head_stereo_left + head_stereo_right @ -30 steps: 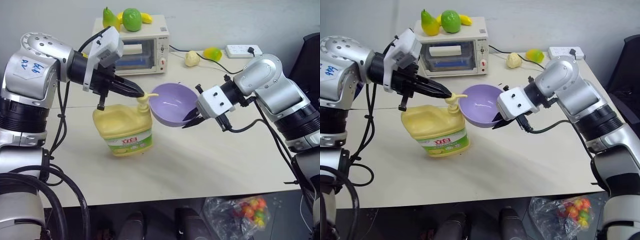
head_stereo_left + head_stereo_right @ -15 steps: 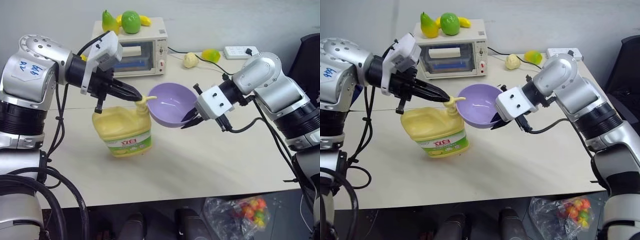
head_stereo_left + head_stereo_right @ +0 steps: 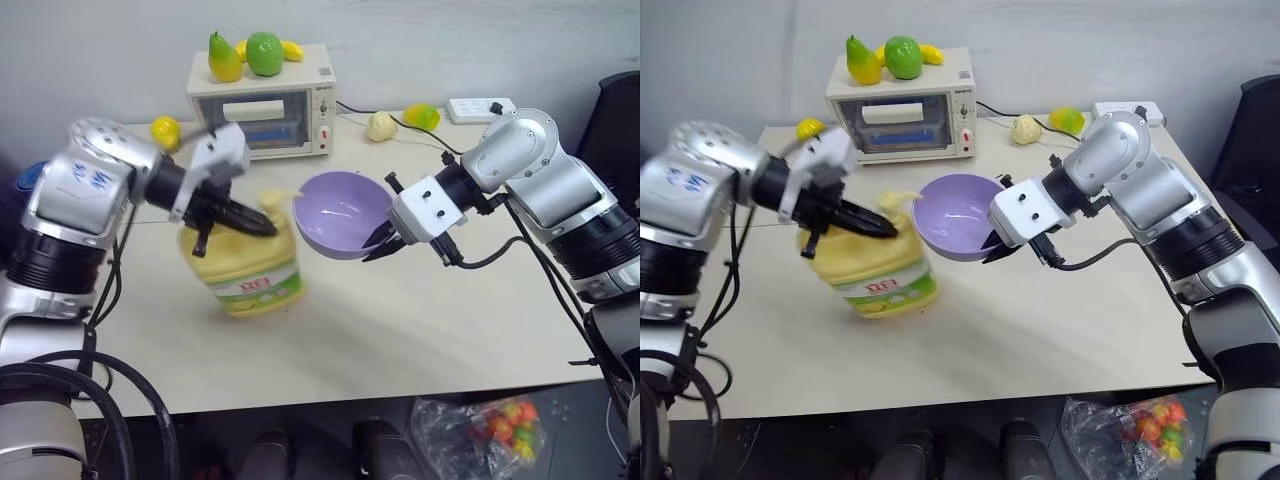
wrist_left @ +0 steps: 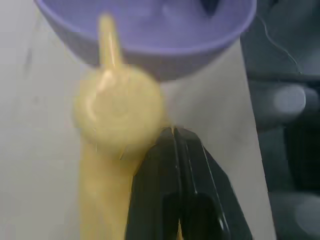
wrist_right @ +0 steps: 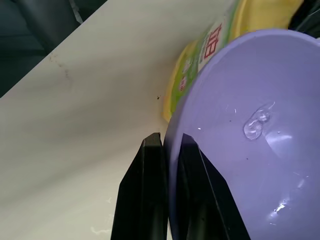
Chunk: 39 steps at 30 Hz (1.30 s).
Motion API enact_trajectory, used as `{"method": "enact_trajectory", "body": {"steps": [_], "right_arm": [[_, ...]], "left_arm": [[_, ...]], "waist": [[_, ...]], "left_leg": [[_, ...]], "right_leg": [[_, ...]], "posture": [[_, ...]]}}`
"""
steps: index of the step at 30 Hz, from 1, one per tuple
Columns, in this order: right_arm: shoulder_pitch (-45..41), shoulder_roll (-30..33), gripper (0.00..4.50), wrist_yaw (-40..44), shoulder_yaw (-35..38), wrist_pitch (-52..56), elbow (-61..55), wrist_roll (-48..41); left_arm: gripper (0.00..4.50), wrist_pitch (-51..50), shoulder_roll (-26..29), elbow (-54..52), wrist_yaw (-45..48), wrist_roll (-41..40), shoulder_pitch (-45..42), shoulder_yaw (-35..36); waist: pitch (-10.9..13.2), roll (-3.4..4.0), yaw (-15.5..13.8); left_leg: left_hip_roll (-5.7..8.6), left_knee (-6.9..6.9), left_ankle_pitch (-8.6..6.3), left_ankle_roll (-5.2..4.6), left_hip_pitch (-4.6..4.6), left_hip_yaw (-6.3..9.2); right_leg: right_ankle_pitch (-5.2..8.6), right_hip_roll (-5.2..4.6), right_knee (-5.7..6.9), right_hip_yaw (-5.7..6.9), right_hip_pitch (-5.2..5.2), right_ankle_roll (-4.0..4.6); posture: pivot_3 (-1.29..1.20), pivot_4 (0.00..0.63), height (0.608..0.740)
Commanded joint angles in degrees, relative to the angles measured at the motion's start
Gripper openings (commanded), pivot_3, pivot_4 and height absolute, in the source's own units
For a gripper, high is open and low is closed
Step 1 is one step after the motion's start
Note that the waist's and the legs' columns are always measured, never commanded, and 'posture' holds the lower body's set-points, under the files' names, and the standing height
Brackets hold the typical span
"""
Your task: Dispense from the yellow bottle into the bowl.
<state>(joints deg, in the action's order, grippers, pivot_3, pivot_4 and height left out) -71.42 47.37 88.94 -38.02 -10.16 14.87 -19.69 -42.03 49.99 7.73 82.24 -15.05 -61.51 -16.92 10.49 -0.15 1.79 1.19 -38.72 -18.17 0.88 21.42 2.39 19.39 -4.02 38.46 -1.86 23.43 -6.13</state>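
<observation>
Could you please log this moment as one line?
left gripper: shut, beside pump of bottle | right gripper: shut on bowl rim, bowl tilted at spout

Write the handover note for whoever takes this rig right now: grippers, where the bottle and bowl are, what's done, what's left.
Left gripper: shut, fingertips beside the pump head of the yellow bottle, which stands on the table.
Right gripper: shut on the bowl, pinching its rim and holding it tilted above the table with the pump spout over it.
Done: clear drops already lie inside the bowl.
Left: judging by this, finish pumping, set the bowl down.
</observation>
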Motion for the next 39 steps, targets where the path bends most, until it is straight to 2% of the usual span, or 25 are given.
{"method": "enact_trajectory", "body": {"steps": [1, 8, 10, 15, 20, 24, 26, 29, 35, 39], "right_arm": [[-1.0, 0.7, 0.00, 3.6, 1.6, -1.2, -0.9, -0.6], [-1.1, 0.6, 0.00, 3.6, 1.3, -2.7, 1.1, 0.5], [-1.1, 0.5, 0.00, 3.6, 1.4, -2.9, 1.6, 0.7], [-1.0, 0.2, 0.00, 3.6, 1.6, -3.7, 2.8, 0.8], [-0.5, -0.2, 0.00, 3.6, 1.9, -4.9, 4.5, 1.9], [1.2, -0.7, 0.00, 3.6, 3.5, -6.9, 7.6, 4.4], [2.5, -1.2, 0.00, 3.2, 5.4, -6.4, 8.7, 5.2], [6.4, -1.1, 0.00, -0.4, 8.5, -5.2, 10.1, 7.2], [15.5, 0.4, 0.00, -7.8, 15.4, -3.1, 13.1, 11.6], [20.4, 2.3, 0.00, -13.8, 18.1, -5.5, 20.0, 17.2]], "left_arm": [[0.06, -1.0, -0.4, 2.4, 0.1, 1.8, 1.4, -1.7], [0.06, -8.6, -1.7, -2.4, 1.6, -5.2, -4.1, 3.5], [0.06, -10.7, -0.5, -5.0, 2.8, -7.6, -5.2, 4.8], [0.06, -12.4, 3.4, -7.1, 3.0, -9.8, -6.9, 7.5], [0.06, -12.0, 7.2, -6.9, 1.1, -10.9, -7.0, 11.8], [0.06, -15.2, 8.2, -9.4, -3.8, -14.6, -6.6, 19.2], [0.06, -17.2, 8.8, -12.7, -6.5, -16.6, -4.7, 23.1], [0.06, -23.7, 9.0, -19.9, -12.8, -21.0, 0.5, 32.7], [0.06, -35.0, 4.0, -34.1, -26.4, -27.9, 12.8, 49.2], [0.06, -40.1, 2.7, -43.8, -30.5, -32.4, 23.4, 57.1]], "waist": [[0.0, 0.00, 0.1], [0.1, -0.11, 0.0], [0.1, -0.15, 0.0], [0.1, -0.19, 0.1], [0.1, -0.21, 0.2], [0.2, -0.25, 0.1], [0.2, -0.26, 0.1], [0.2, -0.26, 0.2], [0.2, -0.27, 0.0], [0.2, -0.32, -0.2]], "left_leg": [[0.01, 0.06, 0.00, 0.00, 0.00, 0.00], [0.01, 0.06, 0.00, 0.01, 0.16, 0.05], [0.01, 0.05, -0.01, 0.03, 0.31, 0.12], [0.03, -0.44, -0.01, 0.13, 1.71, 0.21], [0.05, -0.43, 0.04, 0.21, 1.80, 0.16], [0.06, -0.46, 0.03, 0.21, 1.80, 0.16], [0.06, -0.45, 0.03, 0.20, 1.81, 0.16], [0.06, -0.41, 0.03, 0.20, 1.81, 0.15], [0.05, -0.52, 0.03, 0.20, 1.83, 0.16], [0.06, -0.55, 0.04, 0.20, 1.81, 0.15]], "right_leg": [[0.00, 0.04, -0.02, -0.01, 0.05, 0.00], [0.00, 0.11, -0.03, -0.04, 0.26, 0.00], [0.00, 0.10, -0.03, -0.06, 0.38, 0.00], [-0.02, 0.05, 0.31, -0.03, 1.74, 0.00], [-0.01, 0.05, 0.35, 0.01, 1.89, 0.00], [-0.01, 0.04, 0.40, 0.00, 1.89, 0.00], [-0.01, 0.03, 0.40, -0.02, 1.89, 0.00], [-0.01, 0.02, 0.42, -0.05, 1.90, 0.00], [-0.02, 0.02, 0.52, -0.18, 1.89, 0.00], [-0.02, 0.02, 0.56, -0.24, 1.86, 0.00]], "posture": [[0.00, 0.150, 0.740], [0.00, 0.150, 0.740], [0.00, 0.150, 0.740], [0.00, 0.150, 0.740], [0.00, 0.150, 0.740], [0.00, 0.150, 0.740], [0.00, 0.150, 0.740], [0.00, 0.150, 0.740], [0.00, 0.150, 0.740], [0.00, 0.150, 0.740]]}}
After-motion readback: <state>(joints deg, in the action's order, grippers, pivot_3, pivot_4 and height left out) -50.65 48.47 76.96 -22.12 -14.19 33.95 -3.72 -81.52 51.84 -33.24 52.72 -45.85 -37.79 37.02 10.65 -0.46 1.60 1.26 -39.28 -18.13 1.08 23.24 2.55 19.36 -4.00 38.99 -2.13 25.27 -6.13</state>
